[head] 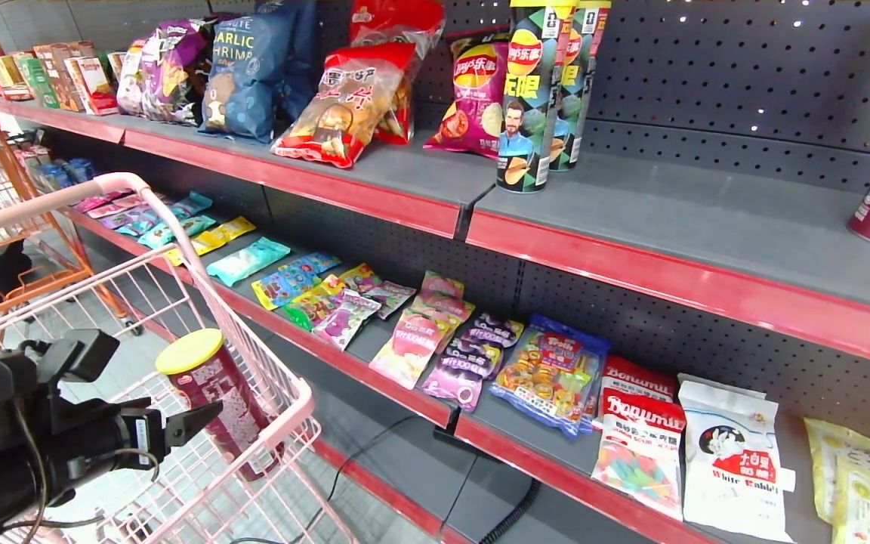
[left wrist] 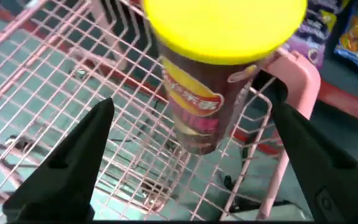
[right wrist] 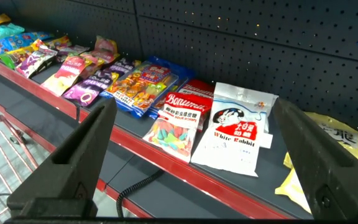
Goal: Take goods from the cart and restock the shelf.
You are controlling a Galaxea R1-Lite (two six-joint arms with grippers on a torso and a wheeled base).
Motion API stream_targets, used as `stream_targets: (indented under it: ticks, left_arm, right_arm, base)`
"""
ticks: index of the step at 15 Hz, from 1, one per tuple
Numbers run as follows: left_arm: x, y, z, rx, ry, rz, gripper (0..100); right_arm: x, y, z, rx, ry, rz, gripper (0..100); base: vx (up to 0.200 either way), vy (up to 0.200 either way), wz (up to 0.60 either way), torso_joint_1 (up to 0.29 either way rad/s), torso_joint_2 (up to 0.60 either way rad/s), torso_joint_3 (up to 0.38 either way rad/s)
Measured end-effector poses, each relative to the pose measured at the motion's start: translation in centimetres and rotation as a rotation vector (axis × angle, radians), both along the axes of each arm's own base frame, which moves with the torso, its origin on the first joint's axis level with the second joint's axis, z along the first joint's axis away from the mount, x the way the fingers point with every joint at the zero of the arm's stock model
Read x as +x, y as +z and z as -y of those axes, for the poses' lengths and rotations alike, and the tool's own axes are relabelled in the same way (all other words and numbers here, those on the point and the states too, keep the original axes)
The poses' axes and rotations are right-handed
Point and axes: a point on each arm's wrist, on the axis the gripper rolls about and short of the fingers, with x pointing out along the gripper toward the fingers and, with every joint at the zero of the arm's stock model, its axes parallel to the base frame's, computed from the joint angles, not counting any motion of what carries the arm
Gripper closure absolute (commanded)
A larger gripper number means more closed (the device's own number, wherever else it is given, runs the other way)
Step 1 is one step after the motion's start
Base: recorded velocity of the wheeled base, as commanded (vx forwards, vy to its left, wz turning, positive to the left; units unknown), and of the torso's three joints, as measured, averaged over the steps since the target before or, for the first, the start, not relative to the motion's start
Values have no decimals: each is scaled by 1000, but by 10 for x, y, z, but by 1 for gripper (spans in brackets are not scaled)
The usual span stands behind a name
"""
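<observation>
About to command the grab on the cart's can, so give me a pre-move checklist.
1. Left end effector open: ok.
2. Can upright in pink cart, yellow lid on: ok.
3. Can lined up between its fingers, by the left wrist view: ok.
4. Fingers level with the can's body: cannot tell.
5. Bare space on the upper shelf: ok.
6. Right end effector open and empty: ok.

Maroon chip can [head: 217, 397] with yellow lid stands slightly tilted in a corner of the pink wire cart [head: 300, 404], beside the grey, red-edged shelf [head: 707, 219] stocked with snacks.
</observation>
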Motion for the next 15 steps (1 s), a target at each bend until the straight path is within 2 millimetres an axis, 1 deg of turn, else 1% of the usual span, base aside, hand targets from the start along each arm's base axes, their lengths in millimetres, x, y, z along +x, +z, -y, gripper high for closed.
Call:
stream_targets:
  ticks: [4,8,11,13,15]
  left_arm:
    - [19,-3,-2,20,-114,17,0]
    - [37,-4,-13,67,-221,66,0]
    - [50,-7,-21,100,-357,128,0]
    - [57,-10,-23,111,-421,151,0]
    - [60,-15,-24,119,-444,149,0]
  right_arm:
    - [0,0,0,1,0,0,0]
    - [0,0,0,1,0,0,0]
    - [0,0,0,1,0,0,0]
    - [0,0,0,1,0,0,0]
    - [0,0,0,1,0,0,0]
  base:
    - [0,0,0,0,0,0]
    - [0,0,0,0,0,0]
    - [0,0,0,0,0,0]
    - [0,0,0,0,0,0]
    - [0,0,0,0,0,0]
